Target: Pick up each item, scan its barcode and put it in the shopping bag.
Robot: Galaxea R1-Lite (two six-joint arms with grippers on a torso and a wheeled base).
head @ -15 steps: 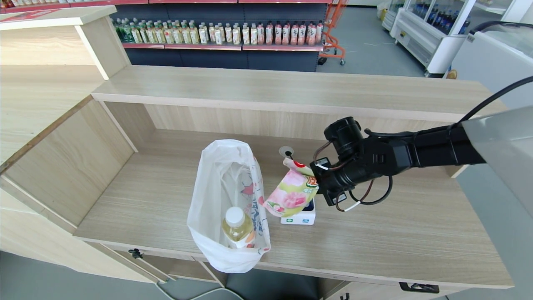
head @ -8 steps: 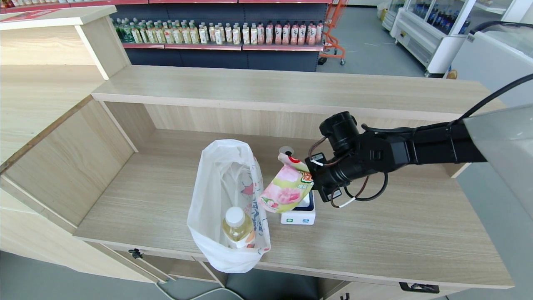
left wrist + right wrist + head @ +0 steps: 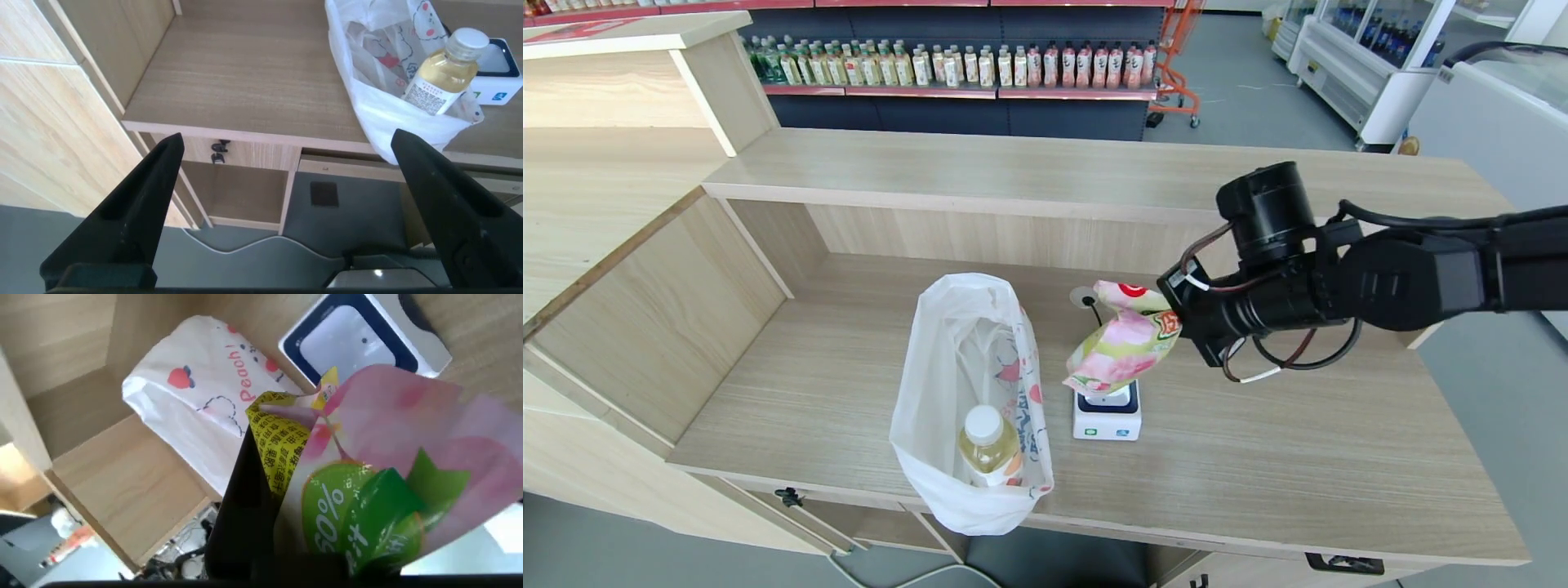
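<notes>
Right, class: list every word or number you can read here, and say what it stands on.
"Peach!" on the white plastic shopping bag.
"50%" on the pink-and-green snack pouch.
Yellow patch on that pouch: print too blurred to read.
Label of the clear yellow-drink bottle, stickers on the white box scanner, shelf bottles: too small to read.

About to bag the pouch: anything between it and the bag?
Nothing visible. The pouch, in the right tool, hangs over the scanner; bare counter lies between it and the shopping bag, whose mouth gapes open.
</notes>
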